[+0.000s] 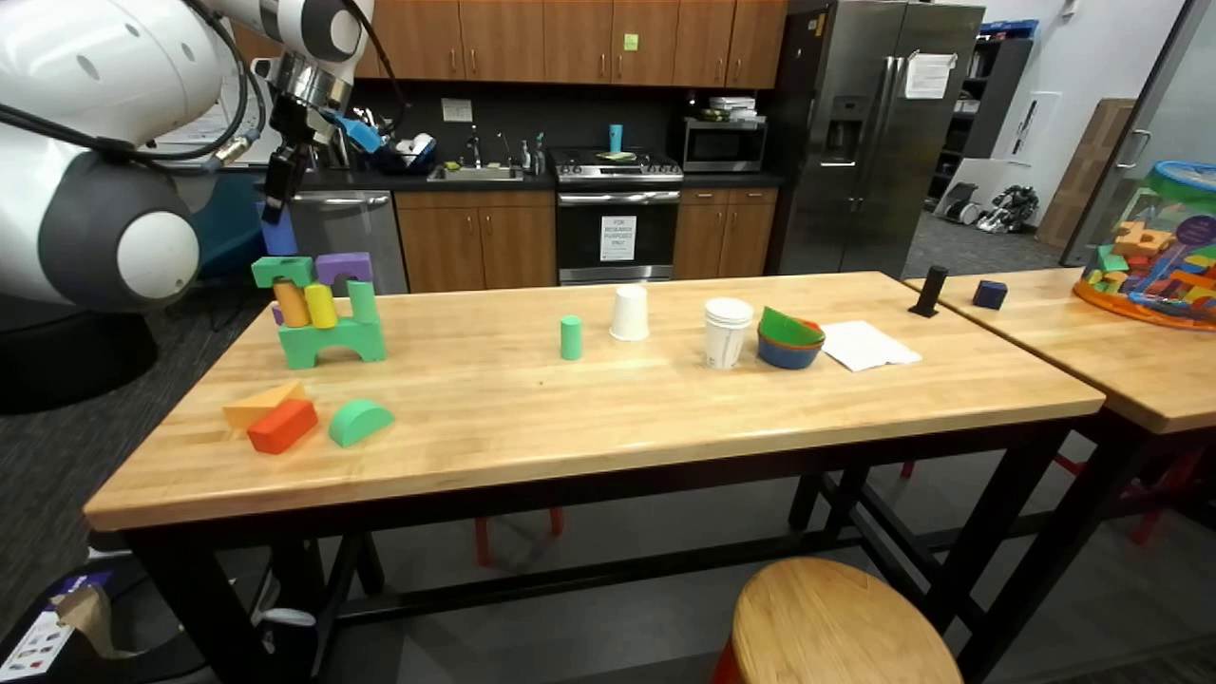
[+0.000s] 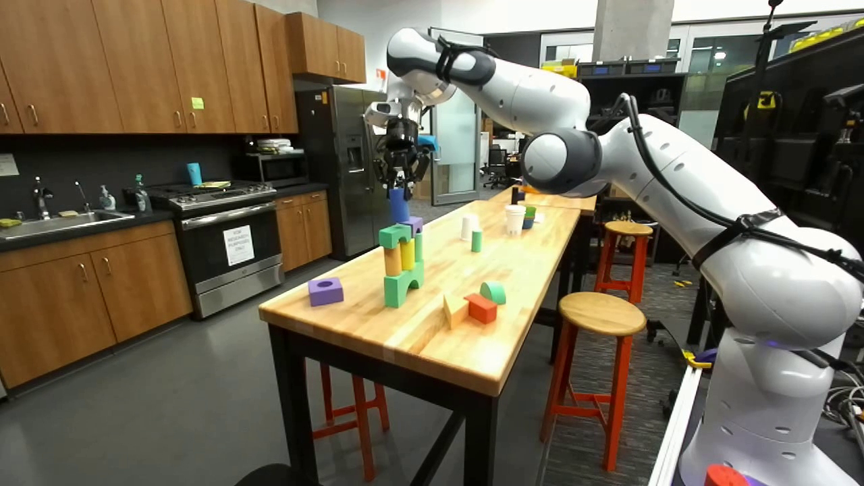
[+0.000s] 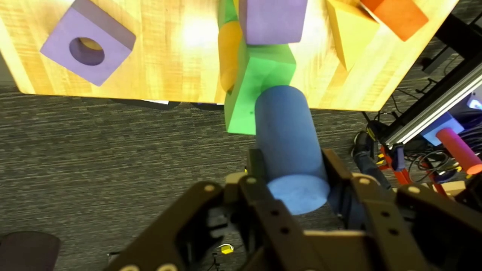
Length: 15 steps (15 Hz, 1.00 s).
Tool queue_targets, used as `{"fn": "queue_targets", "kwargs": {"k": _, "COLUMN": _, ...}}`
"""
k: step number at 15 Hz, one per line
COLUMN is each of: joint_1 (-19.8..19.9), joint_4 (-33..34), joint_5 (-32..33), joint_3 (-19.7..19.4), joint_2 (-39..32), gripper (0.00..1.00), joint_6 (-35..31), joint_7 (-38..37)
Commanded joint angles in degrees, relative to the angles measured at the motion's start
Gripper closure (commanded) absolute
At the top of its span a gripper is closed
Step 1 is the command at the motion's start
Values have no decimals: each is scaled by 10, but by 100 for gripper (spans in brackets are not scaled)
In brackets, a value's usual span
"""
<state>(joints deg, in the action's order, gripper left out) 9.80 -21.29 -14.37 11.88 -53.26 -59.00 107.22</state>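
My gripper (image 3: 292,160) is shut on a blue cylinder (image 3: 288,130), one finger on each side, with the cylinder roughly upright. In both exterior views the gripper (image 1: 277,201) (image 2: 399,186) holds the cylinder (image 1: 279,234) (image 2: 399,205) at the top of a block structure. The cylinder's lower end overlaps the green top arch (image 1: 282,272) (image 3: 273,60); I cannot tell whether they touch. Beside that arch is a purple arch (image 1: 344,267) (image 3: 276,20). Below are an orange cylinder (image 1: 292,302), a yellow cylinder (image 1: 321,306), a green upright block (image 1: 363,302) and a green base arch (image 1: 332,344).
A purple block with a round hole (image 2: 326,291) lies near the structure. A yellow-orange triangle (image 1: 261,404), red block (image 1: 283,427) and green half-round (image 1: 360,422) lie nearby. Farther along stand a green cylinder (image 1: 570,338), white cups (image 1: 629,313) and bowls (image 1: 788,353).
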Motion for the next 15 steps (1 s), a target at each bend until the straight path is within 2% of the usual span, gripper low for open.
{"fn": "queue_targets", "kwargs": {"k": 1, "joint_1": 3, "joint_4": 11, "joint_5": -12, "joint_3": 6, "joint_2": -4, "gripper": 84, "joint_6": -1, "joint_7": 0}}
{"fn": "queue_targets", "kwargs": {"k": 15, "joint_1": 9, "joint_4": 9, "joint_5": -19, "joint_3": 9, "joint_2": -8, "gripper": 84, "joint_6": -8, "joint_7": 2}}
